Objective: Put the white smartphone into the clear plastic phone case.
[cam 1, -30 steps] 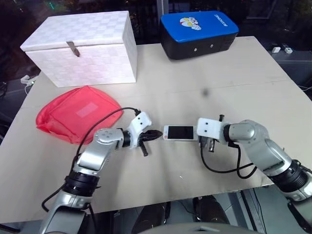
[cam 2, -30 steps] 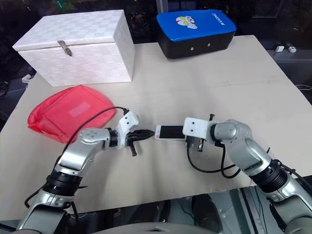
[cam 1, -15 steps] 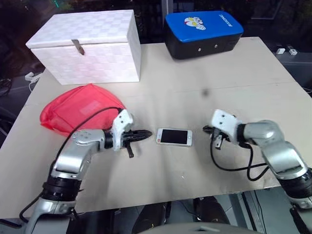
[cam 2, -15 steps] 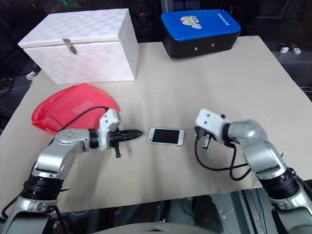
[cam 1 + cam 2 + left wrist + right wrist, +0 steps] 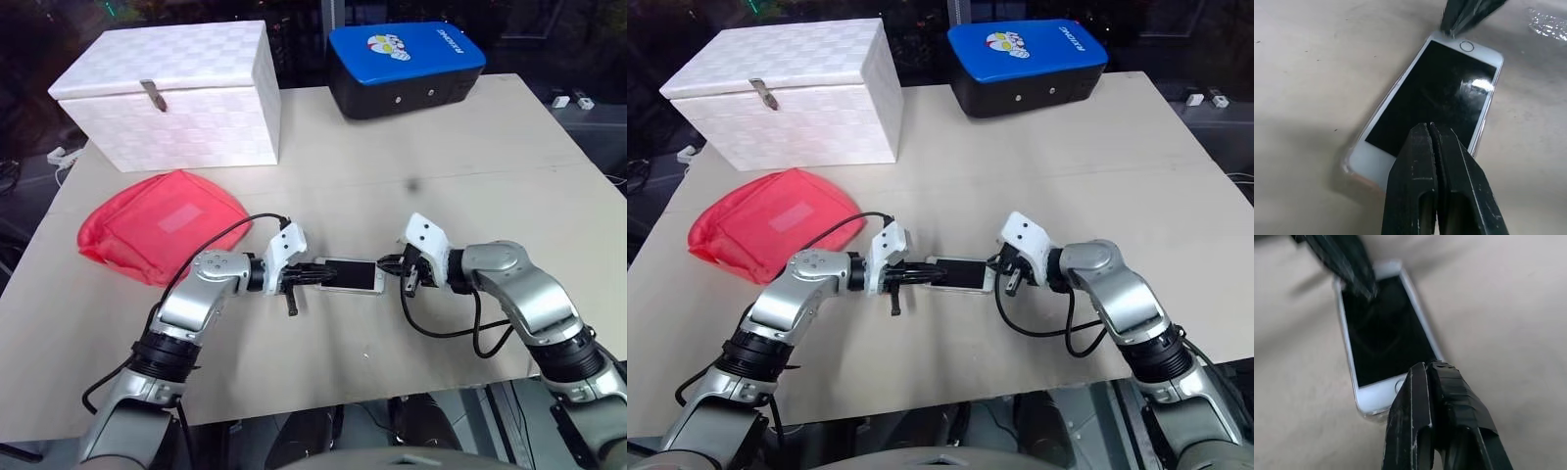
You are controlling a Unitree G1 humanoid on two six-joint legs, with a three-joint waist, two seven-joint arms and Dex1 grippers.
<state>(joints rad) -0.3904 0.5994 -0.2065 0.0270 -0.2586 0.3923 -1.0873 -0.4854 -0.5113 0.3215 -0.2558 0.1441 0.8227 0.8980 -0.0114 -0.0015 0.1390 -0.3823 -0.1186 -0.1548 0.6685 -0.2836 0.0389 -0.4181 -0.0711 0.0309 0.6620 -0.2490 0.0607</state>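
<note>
Open table around the phone
Both shut grippers (image 5: 315, 274) (image 5: 389, 263) flank the phone (image 5: 349, 275); red pouch (image 5: 159, 223), white box (image 5: 171, 95) and blue case (image 5: 404, 67) stand well apart.

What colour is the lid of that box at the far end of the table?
Bright blue, with a small cartoon print, on a black base; it shows best in the left eye view.

White smartphone (image 5: 348, 275) flat on table (image 5: 470, 166), closed left claw (image 5: 319, 274) and right claw (image 5: 390, 263) at its ends.
</note>
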